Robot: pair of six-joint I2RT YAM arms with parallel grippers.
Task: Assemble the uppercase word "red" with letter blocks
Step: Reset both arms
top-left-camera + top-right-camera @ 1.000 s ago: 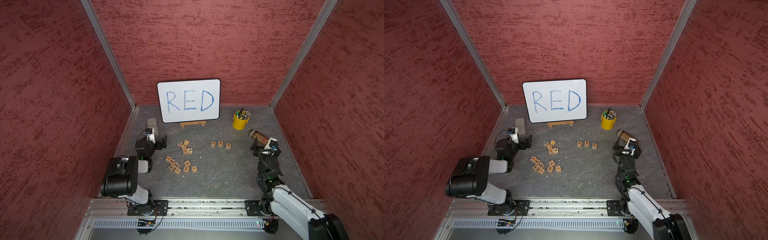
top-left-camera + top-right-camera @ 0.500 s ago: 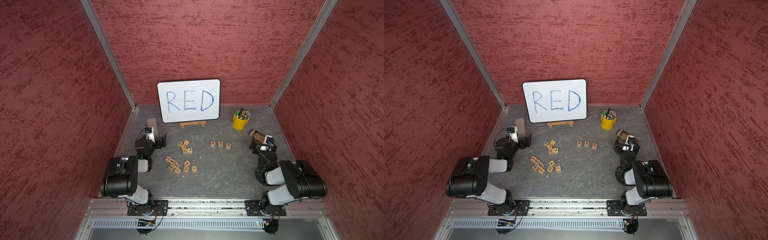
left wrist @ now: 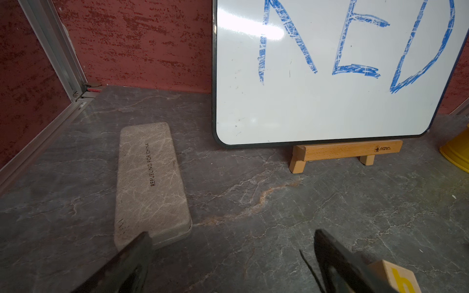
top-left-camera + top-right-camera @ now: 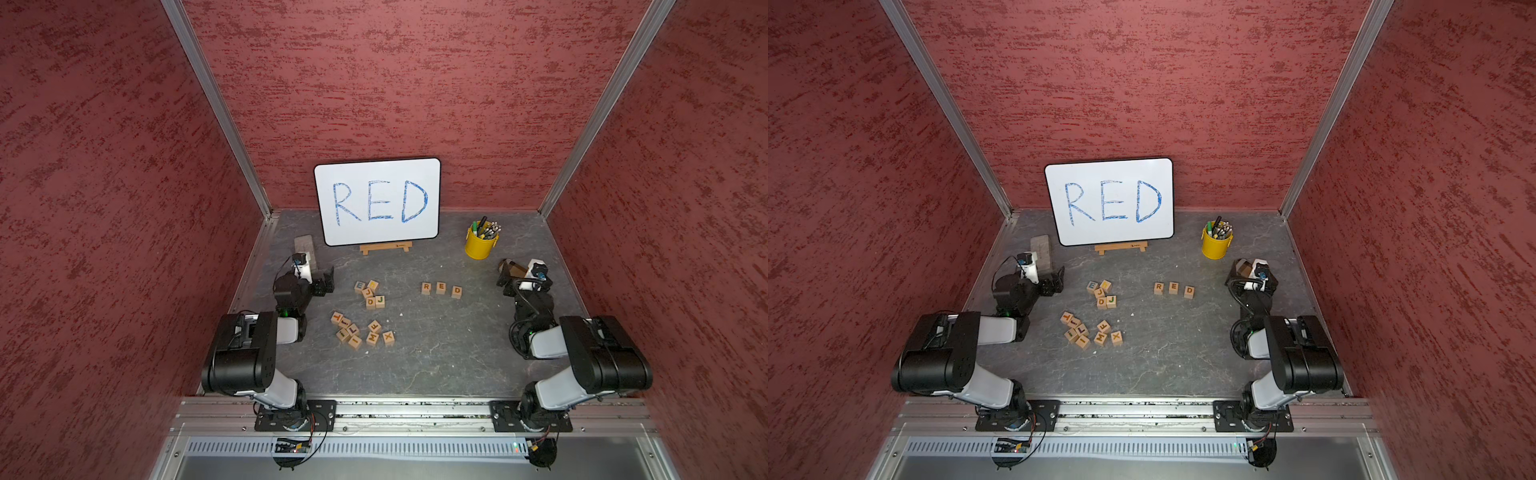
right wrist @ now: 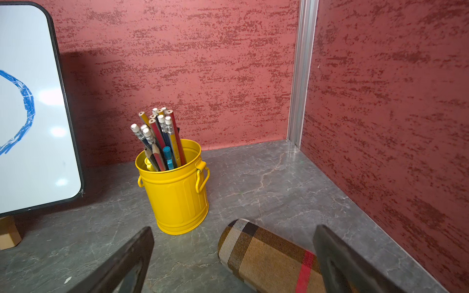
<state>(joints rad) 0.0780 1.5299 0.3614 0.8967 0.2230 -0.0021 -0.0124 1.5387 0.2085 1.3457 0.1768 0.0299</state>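
Observation:
Three pale wooden letter blocks stand in a row right of the table's middle, seen in both top views: R (image 4: 425,287), E (image 4: 440,287) and D (image 4: 456,291), each with a brown letter, and small gaps between them. My left gripper (image 4: 326,282) rests low at the left, open, with bare table between its fingers (image 3: 232,234). My right gripper (image 4: 505,278) sits at the far right, well apart from the D block. It is open, and a plaid case lies on the table between its fingers (image 5: 234,229).
A whiteboard (image 4: 377,201) with blue "RED" leans on a wooden stand (image 4: 386,248) at the back. A yellow pencil cup (image 5: 177,192) stands near the plaid case (image 5: 266,256). A grey flat case (image 3: 151,182) lies by the left gripper. Two clusters of other blocks (image 4: 370,293) (image 4: 361,330) lie left of centre.
The right arm has folded back, its elbow now raised near the front right, and its gripper has drawn slightly toward the plaid case. The left arm and the blocks have not moved.

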